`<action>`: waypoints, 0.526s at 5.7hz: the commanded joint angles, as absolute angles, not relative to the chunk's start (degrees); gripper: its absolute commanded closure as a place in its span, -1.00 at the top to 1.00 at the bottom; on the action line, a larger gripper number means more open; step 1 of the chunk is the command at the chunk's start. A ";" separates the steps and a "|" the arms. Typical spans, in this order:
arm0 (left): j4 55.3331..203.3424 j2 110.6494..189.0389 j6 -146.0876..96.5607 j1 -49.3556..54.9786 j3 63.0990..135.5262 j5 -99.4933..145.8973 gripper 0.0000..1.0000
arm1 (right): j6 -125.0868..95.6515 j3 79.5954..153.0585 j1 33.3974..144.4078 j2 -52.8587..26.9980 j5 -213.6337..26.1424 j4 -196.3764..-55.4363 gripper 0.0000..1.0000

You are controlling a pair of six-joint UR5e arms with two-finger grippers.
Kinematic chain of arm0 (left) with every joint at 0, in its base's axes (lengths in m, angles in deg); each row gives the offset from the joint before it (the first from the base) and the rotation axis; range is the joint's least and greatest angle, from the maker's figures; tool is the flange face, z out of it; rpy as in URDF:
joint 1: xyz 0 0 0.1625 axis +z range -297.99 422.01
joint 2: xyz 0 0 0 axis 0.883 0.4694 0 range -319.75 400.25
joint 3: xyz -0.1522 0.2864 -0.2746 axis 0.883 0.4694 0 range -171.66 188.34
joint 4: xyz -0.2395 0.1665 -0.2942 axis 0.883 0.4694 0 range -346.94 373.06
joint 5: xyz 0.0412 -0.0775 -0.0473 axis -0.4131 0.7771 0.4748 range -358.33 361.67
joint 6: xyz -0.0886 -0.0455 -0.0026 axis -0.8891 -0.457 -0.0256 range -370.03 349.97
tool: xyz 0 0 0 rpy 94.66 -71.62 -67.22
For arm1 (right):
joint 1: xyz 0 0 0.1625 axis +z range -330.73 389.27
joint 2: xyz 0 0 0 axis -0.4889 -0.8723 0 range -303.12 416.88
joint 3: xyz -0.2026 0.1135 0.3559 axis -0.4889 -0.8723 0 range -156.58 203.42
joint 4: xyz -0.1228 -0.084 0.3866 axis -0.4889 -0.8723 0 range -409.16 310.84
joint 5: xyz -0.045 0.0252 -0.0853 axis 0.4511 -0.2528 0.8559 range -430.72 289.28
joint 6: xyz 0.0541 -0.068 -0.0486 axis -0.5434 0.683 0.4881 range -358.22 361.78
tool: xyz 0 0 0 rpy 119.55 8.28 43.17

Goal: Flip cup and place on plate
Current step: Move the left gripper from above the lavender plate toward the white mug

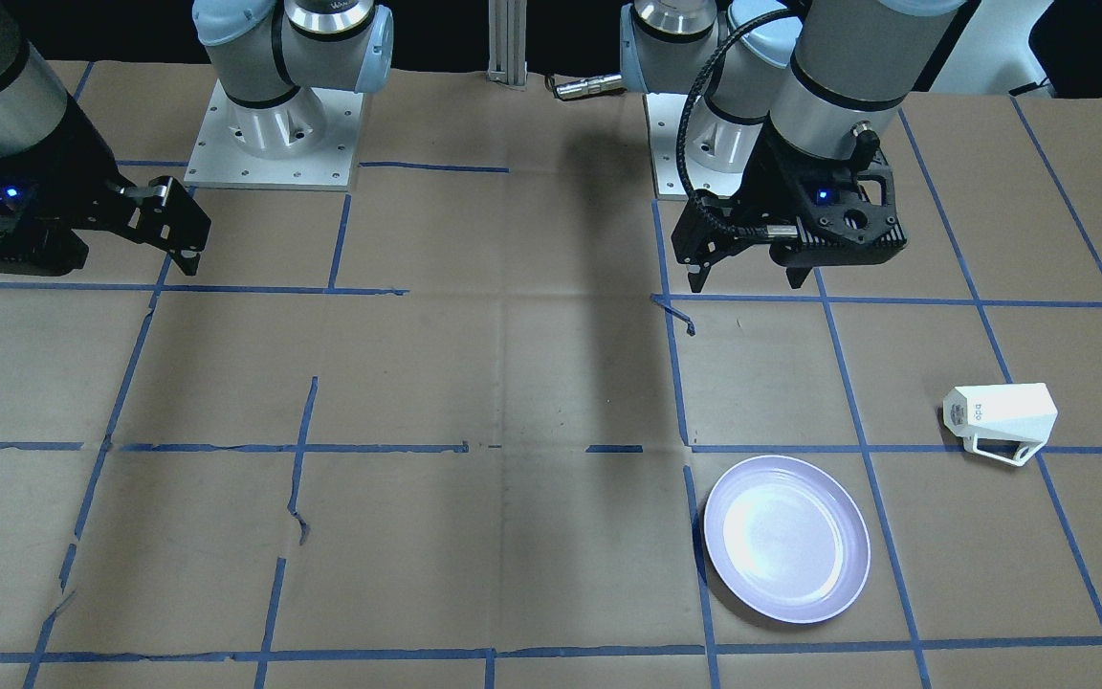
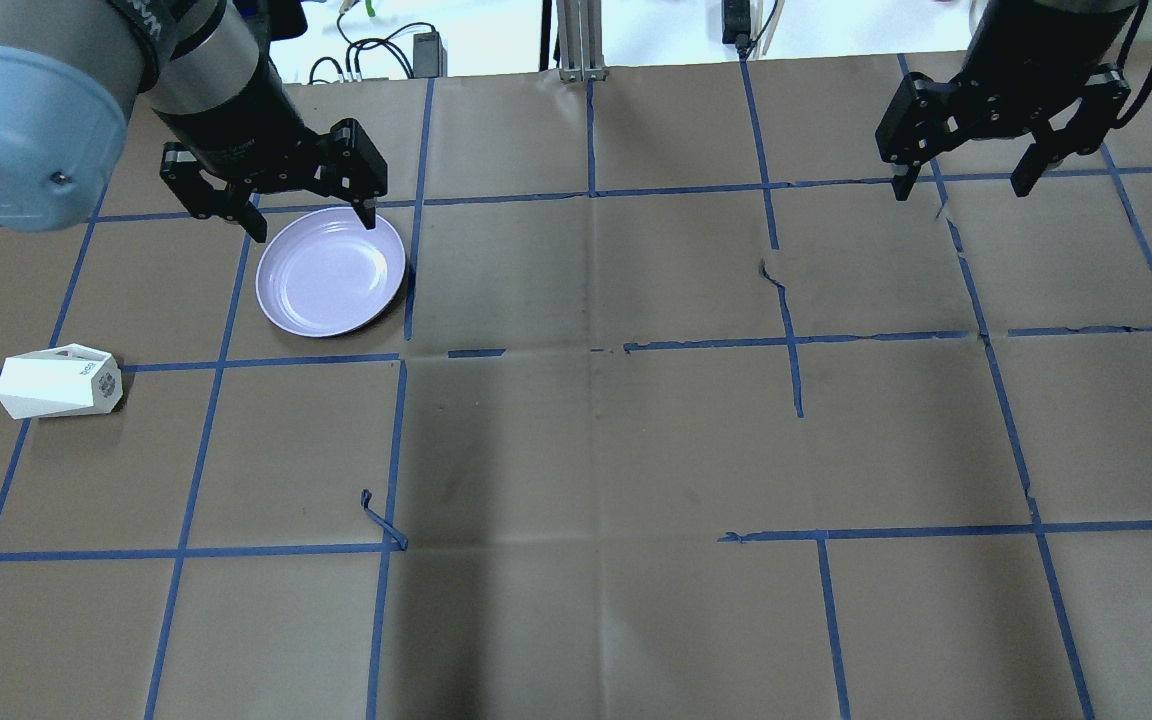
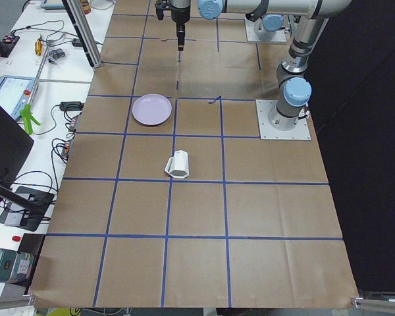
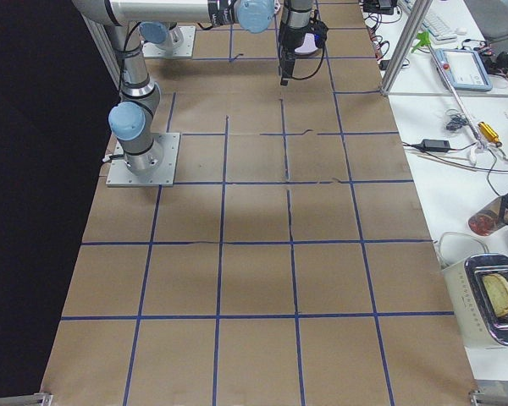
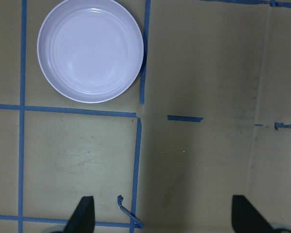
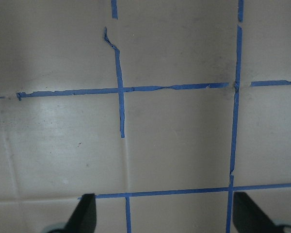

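Robotics lab, paper-covered table [image 2: 586, 450] with blue tape grid [image 2: 676, 188], bolted arm base [image 3: 283, 130], side bench [image 4: 457, 110] with cables [image 4: 432, 144], tablet [image 4: 464, 68]

Cup [image 2: 58, 382] on its side on the table [image 2: 636, 450], apart from the plate [image 2: 331, 272], to its left.

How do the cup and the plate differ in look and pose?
The cup is white and faceted; the plate is lavender and round. The cup lies on its side; the plate sits flat. The plate is wider than the cup. Both rest on the table.
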State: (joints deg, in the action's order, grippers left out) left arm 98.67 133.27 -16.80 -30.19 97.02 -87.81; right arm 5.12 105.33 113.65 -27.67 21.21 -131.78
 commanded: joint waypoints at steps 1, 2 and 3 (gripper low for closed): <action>98.75 132.54 -17.06 -30.10 96.94 -87.89 0.99 | 5.12 105.33 113.65 -27.67 21.21 -131.78 1.00; 99.53 131.40 -17.76 -30.10 97.02 -87.89 0.99 | 5.12 105.33 113.65 -27.67 21.21 -131.78 1.00; 100.76 131.57 -17.77 -30.28 97.02 -87.89 1.00 | 5.12 105.33 113.65 -27.67 21.21 -131.78 1.00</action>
State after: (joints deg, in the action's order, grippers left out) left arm 99.77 131.73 -17.60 -30.16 97.00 -87.89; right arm 5.12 105.33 113.65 -27.67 21.21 -131.78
